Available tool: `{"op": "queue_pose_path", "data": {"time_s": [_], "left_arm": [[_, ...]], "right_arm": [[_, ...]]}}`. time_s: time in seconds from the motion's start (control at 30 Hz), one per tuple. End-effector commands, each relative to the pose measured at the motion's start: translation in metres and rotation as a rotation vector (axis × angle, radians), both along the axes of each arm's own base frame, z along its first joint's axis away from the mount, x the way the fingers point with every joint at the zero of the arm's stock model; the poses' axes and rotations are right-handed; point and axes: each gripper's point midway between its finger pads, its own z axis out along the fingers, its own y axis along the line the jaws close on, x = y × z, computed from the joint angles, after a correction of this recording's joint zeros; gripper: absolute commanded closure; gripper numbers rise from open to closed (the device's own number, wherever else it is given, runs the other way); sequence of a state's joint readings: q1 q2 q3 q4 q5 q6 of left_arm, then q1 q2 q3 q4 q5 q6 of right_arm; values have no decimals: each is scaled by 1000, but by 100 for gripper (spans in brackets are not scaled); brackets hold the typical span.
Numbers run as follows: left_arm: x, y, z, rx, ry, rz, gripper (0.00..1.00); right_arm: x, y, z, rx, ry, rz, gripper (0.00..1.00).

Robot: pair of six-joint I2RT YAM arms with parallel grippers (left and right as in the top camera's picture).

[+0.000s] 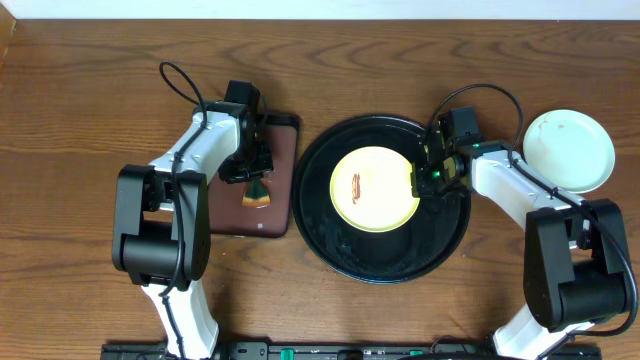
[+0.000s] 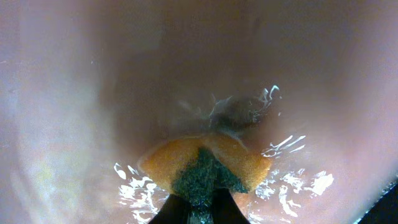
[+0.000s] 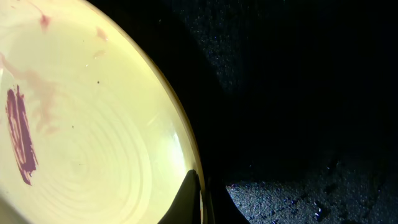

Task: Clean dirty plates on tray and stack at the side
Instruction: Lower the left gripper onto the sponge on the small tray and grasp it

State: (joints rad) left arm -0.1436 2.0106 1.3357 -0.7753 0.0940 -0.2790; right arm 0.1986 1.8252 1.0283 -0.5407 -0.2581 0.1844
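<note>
A pale yellow plate (image 1: 373,189) with a red-brown smear left of its centre lies in the large round black tray (image 1: 382,262). My right gripper (image 1: 423,178) is shut on the plate's right rim; the right wrist view shows the plate (image 3: 87,124) with one finger each side of the rim (image 3: 200,199). A pale mint-blue plate (image 1: 568,150) sits on the table at the far right. My left gripper (image 1: 255,172) is shut on an orange and green sponge (image 1: 256,193), pressed on the wet brown tray; the left wrist view shows the sponge (image 2: 205,165) in my fingers (image 2: 202,208).
The smaller rectangular dark brown tray (image 1: 282,205) lies left of the black tray, its surface wet (image 2: 298,186). Both arm bases stand at the table's front edge. Bare wooden table (image 1: 90,110) surrounds the trays.
</note>
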Motion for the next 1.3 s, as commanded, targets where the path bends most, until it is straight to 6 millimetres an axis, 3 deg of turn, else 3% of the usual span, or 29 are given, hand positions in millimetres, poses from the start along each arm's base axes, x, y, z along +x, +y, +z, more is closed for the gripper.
{"op": "queue_pose_path", "data": {"time_s": [0.0, 0.07, 0.1, 0.17, 0.2, 0.27, 0.43, 0.57, 0.7, 0.77, 0.9, 1.13, 1.17, 1.2, 1.27], "left_arm": [[-1, 10, 3, 46, 5, -64, 92], [2, 10, 17, 44, -20, -63, 92], [4, 10, 24, 42, -34, -63, 84], [4, 10, 40, 40, -60, -62, 55], [2, 10, 48, 38, -68, -62, 47], [-4, 11, 59, 38, -69, -62, 42], [-32, 12, 58, 36, 31, 1, 42], [-60, 13, 28, 36, 129, 99, 42], [-74, 8, 1, -5, 143, 106, 46], [-76, 2, -9, -44, 133, 83, 54], [-75, 0, -12, -55, 115, 30, 92], [-55, -2, 20, -60, 73, -10, 92], [-51, -2, 27, -61, 61, -14, 83], [-46, -2, 35, -57, 47, -14, 61], [-39, -1, 46, -48, 25, -14, 49]], "right_arm": [[-10, -10, -14, -80, 38, -4, 99], [-10, -10, -13, -79, 38, -4, 99], [-10, -9, -13, -77, 39, -3, 99], [-11, -9, -14, -78, 42, -3, 99], [-11, -9, -13, -78, 43, -3, 99], [-12, -9, -14, -76, 46, -2, 99], [-12, -9, -13, -76, 45, -3, 99], [-12, -9, -13, -76, 45, -3, 99], [-12, -9, -13, -76, 45, -3, 99], [-12, -9, -13, -76, 45, -3, 99], [-12, -9, -14, -76, 46, -3, 99], [-12, -9, -13, -75, 46, -3, 99], [-12, -9, -13, -75, 46, -3, 99], [-12, -9, -14, -76, 46, -3, 99], [-12, -9, -14, -76, 46, -3, 99]]}}
